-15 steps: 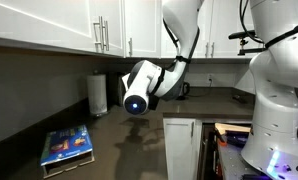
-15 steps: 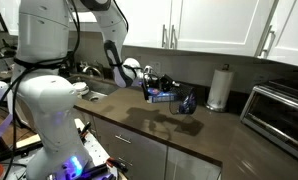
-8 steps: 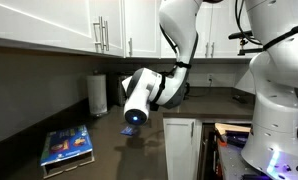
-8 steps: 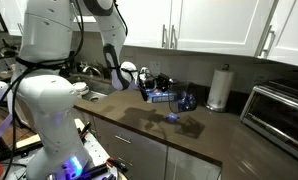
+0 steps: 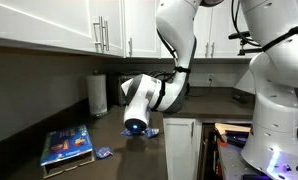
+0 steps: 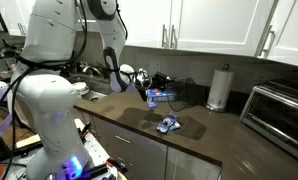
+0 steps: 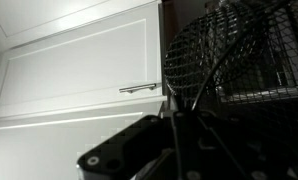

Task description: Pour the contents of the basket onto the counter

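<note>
**A:** How does the tool (image 7: 175, 118) stand?

**B:** In the wrist view its dark fingers meet at lower centre, clenched on the rim of the basket (image 7: 229, 50). The basket's wire mesh fills the upper right of that frame.

**A:** And the contents?

**B:** In an exterior view the contents (image 6: 169, 124) lie as a small blue-and-white cluster on the tabletop (image 6: 224, 140), at mid-frame, just below and right of the tool. In an exterior view blue packets (image 5: 141, 131) lie under the arm at centre, with one more packet (image 5: 104, 152) apart at lower left.

**A:** What lies around them?

**B:** There is a flat blue package (image 5: 67, 145) at lower left and a paper towel roll (image 6: 221, 88) against the wall. A toaster oven (image 6: 279, 110) sits at the right edge. A white cabinet door (image 7: 79, 70) fills the left of the wrist view.
</note>
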